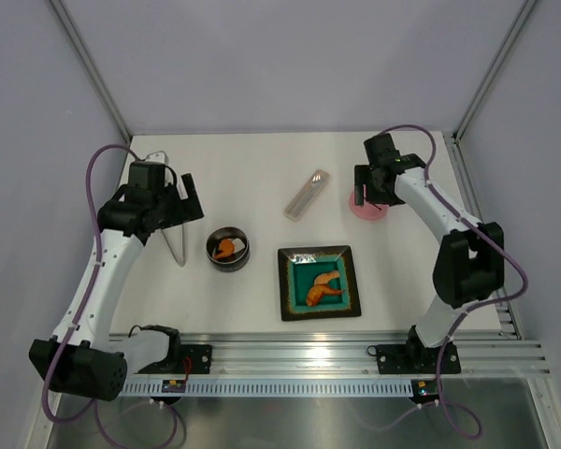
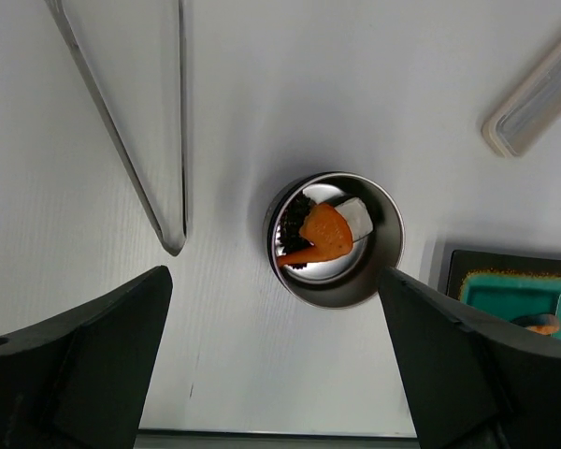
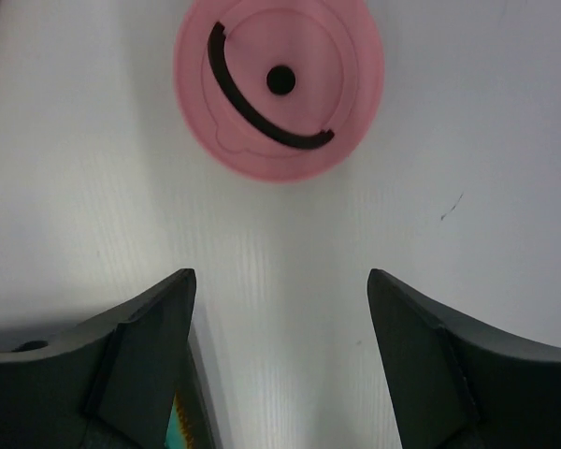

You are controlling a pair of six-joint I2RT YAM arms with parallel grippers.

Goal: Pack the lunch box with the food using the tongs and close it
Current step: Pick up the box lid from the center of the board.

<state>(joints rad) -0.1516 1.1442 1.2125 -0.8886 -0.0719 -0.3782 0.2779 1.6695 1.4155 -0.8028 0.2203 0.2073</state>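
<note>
top view: the left gripper (image 1: 175,202) hangs over the tongs (image 1: 177,245), which lie flat on the table (image 1: 252,168) just left of the tin (image 1: 229,250). the right gripper (image 1: 367,194) is above the lid (image 1: 369,211) at the far right. orange food (image 1: 323,285) lies on the plate (image 1: 283,281), just right of the tin. a flat utensil (image 1: 306,195) lies further back, between tin and lid.

left wrist: jaws spread wide, nothing between them. the tongs lie on the table to the left, apart from both fingers. the tin sits ahead, holding an orange chunk (image 2: 323,234), a white square (image 2: 357,215) and a dark piece (image 2: 292,220).

right wrist: jaws wide apart and empty. the lid lies ahead of them, flat on the table, its black handle lying down against it.

risks, as i judge them: the lid lies flush, so fingers could skid off its thin rim or shove it along the table, and the handle gives little to pinch. closing now would leave the plate's food unpacked. the tongs are thin and flat, so a grasp could slip or knock them into the tin.
</note>
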